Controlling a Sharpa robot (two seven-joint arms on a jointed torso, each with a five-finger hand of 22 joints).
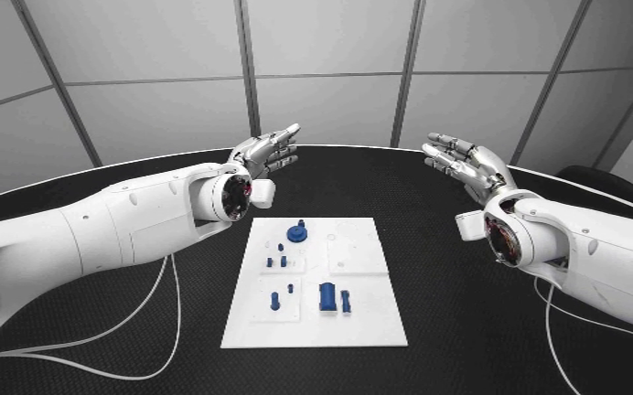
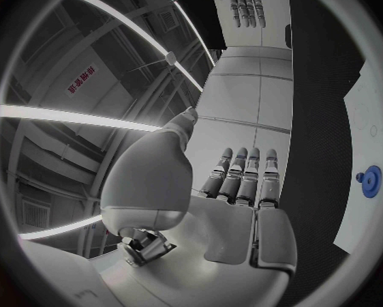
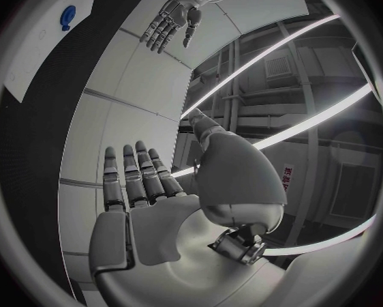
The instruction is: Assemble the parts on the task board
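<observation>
I see the left hand (image 1: 268,152) and the right hand (image 1: 465,161) both raised over the far side of the table (image 1: 448,322), fingers spread, holding nothing. The white board (image 1: 363,313) lies mid-table between them, with the blue parts (image 1: 326,295) resting on it.

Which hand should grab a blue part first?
Probably the left hand. Both hands are open and raised beyond the board, but most blue parts, like the round one, lie on the board's left half, nearer the left arm. The right hand is farther away.
</observation>
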